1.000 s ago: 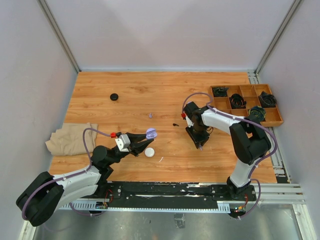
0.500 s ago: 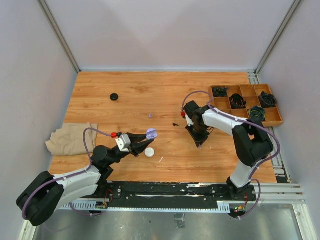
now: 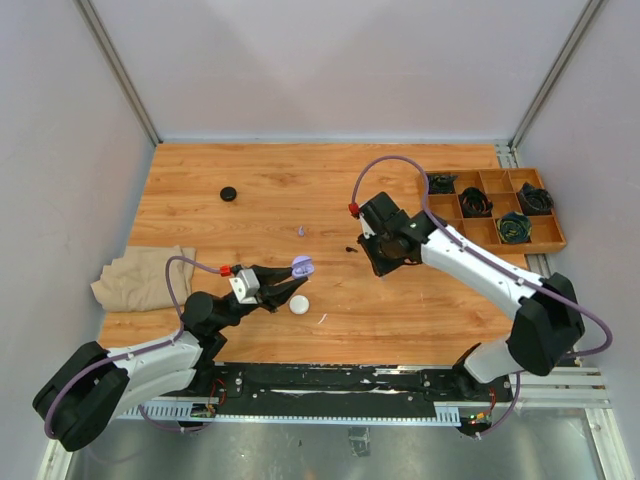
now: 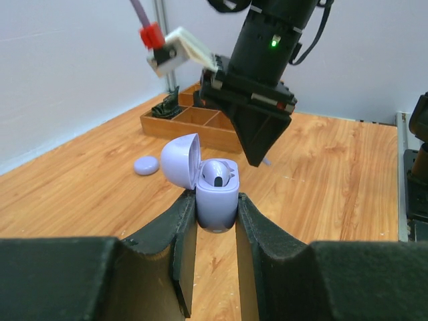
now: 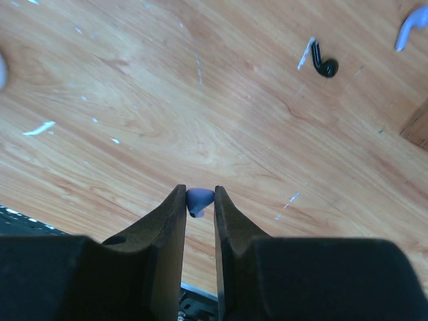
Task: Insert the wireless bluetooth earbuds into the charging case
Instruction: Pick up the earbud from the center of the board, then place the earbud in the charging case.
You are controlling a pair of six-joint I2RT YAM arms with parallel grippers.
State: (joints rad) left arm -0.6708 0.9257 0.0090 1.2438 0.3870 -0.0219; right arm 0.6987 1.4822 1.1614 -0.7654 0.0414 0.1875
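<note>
My left gripper (image 3: 297, 272) is shut on an open lavender charging case (image 4: 217, 194) and holds it upright, lid tipped back to the left. One lavender earbud (image 4: 221, 172) sits inside it. My right gripper (image 3: 382, 262) is shut on a second lavender earbud (image 5: 198, 199) pinched at the fingertips above the table. In the left wrist view it hangs just behind and right of the case (image 4: 257, 144). A loose black earbud (image 3: 351, 249) and a loose lavender earbud (image 3: 301, 231) lie on the wood between the arms; both also show in the right wrist view, black (image 5: 326, 67) and lavender (image 5: 408, 30).
A white round case (image 3: 299, 305) lies just below the left gripper. A black round case (image 3: 229, 193) sits at the far left. A folded beige cloth (image 3: 145, 277) lies at the left edge. A wooden tray (image 3: 545, 240) with coiled black cables stands at the right.
My right arm has stretched out and swung left and away from its base, carrying the lavender earbud towards the held case. The left arm and the case have not moved.
</note>
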